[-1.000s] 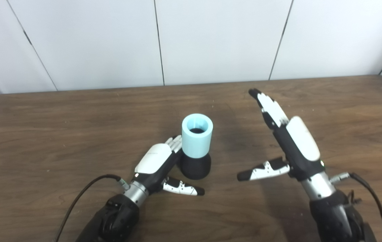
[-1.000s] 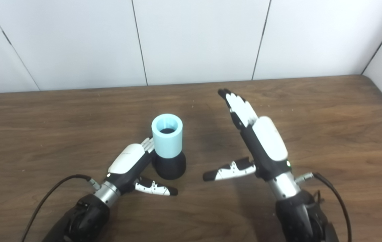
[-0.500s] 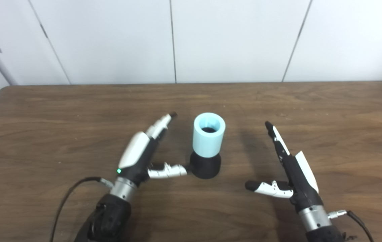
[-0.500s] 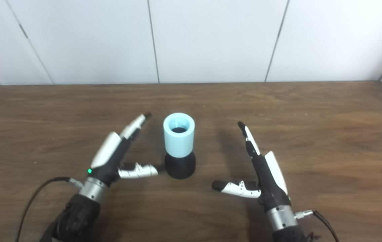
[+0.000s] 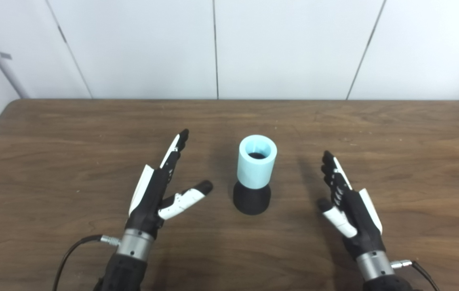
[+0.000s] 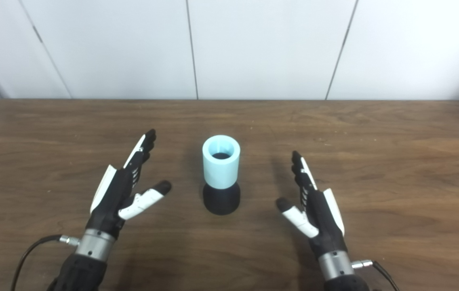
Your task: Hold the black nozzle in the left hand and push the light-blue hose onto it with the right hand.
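Hose (image 5: 257,163): light-blue, upright on the black nozzle (image 5: 251,200), mid-table (image 5: 51,133).
Left hand (image 5: 154,192): spread wide, empty, left of the nozzle, apart.
Right hand (image 5: 348,204): spread wide, empty, right of it, apart.

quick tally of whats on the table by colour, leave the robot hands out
light-blue: 1, the hose, standing upright on the nozzle
black: 1, the nozzle, under the hose on the wooden table
total: 2
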Robot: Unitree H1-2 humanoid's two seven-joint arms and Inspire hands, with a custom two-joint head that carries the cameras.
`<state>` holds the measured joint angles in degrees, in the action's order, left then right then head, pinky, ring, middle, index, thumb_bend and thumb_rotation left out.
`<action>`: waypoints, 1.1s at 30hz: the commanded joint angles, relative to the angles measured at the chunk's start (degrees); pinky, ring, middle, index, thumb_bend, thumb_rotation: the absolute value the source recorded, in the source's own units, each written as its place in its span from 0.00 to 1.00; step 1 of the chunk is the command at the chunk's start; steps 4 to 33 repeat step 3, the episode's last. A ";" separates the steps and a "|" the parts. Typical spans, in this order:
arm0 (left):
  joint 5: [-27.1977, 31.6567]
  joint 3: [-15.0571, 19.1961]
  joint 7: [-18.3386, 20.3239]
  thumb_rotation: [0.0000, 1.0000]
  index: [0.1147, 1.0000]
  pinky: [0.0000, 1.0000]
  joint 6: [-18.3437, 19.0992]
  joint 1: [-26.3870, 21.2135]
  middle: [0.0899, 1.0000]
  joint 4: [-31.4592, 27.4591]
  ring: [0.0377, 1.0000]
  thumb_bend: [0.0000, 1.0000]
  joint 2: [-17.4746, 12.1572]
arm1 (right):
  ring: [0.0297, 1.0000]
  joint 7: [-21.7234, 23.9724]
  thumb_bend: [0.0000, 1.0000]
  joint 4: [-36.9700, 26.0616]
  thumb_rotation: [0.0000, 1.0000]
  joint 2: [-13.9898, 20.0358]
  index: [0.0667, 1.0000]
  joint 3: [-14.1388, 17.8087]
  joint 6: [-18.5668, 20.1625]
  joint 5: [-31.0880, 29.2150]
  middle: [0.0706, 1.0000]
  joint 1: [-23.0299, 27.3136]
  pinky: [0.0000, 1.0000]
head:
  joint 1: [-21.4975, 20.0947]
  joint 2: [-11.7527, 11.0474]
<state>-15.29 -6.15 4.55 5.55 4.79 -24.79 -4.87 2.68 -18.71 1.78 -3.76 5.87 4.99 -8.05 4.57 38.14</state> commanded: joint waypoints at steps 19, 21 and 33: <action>2.52 1.37 -2.31 0.93 1.00 1.00 -0.96 2.81 1.00 -1.70 1.00 0.97 2.38 | 1.00 -1.34 0.81 -0.20 0.83 -2.02 1.00 0.80 -3.64 -3.21 1.00 -1.18 1.00 | 0.48 -0.51; 2.52 1.37 -2.31 0.93 1.00 1.00 -0.96 2.81 1.00 -1.70 1.00 0.97 2.38 | 1.00 -1.34 0.81 -0.20 0.83 -2.02 1.00 0.80 -3.64 -3.21 1.00 -1.18 1.00 | 0.48 -0.51; 2.52 1.37 -2.31 0.93 1.00 1.00 -0.96 2.81 1.00 -1.70 1.00 0.97 2.38 | 1.00 -1.34 0.81 -0.20 0.83 -2.02 1.00 0.80 -3.64 -3.21 1.00 -1.18 1.00 | 0.48 -0.51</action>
